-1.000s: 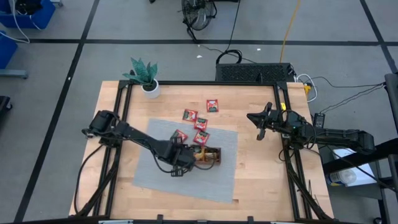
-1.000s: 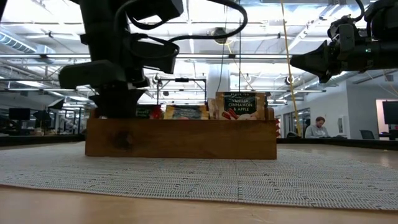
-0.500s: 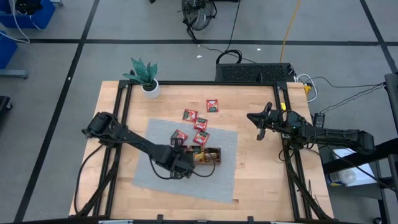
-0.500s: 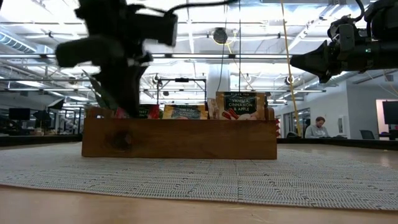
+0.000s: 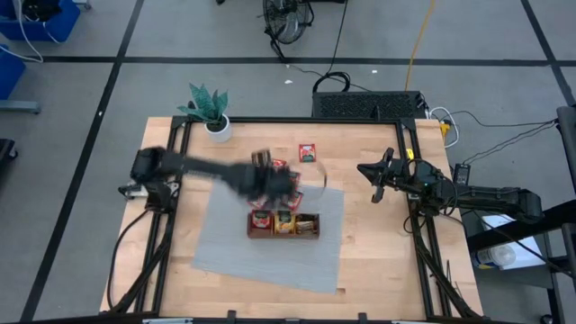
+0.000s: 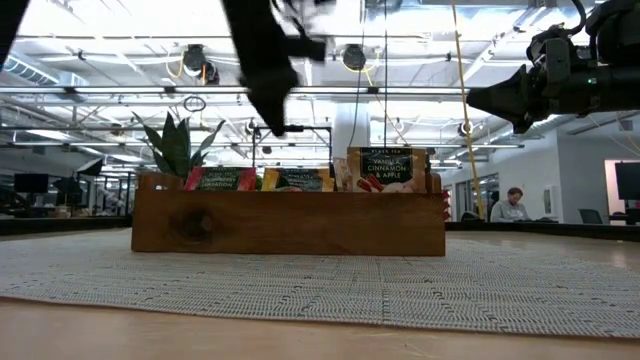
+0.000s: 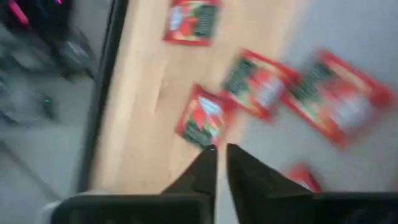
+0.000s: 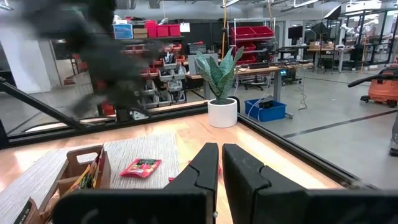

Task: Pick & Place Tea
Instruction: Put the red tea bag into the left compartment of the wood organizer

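The left gripper point(image 7: 219, 150) hangs over the loose tea sachets point(image 7: 258, 84) that lie at the far edge of the grey mat point(image 5: 270, 261) and on the bare wood just beside it. Its two fingers stand almost together, with only a thin slit between them, and nothing is held there. The right gripper point(image 5: 367, 169) waits at the right side of the table, clenched and empty. The wooden tray point(image 6: 290, 222) stands on the mat nearer to the front, and it already carries upright sachets in its compartments, so the step in hand is probably the reach for the next piece. The nearest red sachet point(image 7: 205, 116) lies flat just ahead of the fingertips, on the wood, its corner touching the next sachet. This calls for care, because the two touch, and a grasp there could lift both. To do it well, the left gripper should first spread its fingers wider than the sachet, then come down straight over one edge, so that one finger can slide under the thin paper or pinch it into a small fold. A flat sachet is likely to slip on smooth wood, so a slow closing is safer. One more sachet point(image 5: 308, 152) lies farther back, well apart, and can wait.
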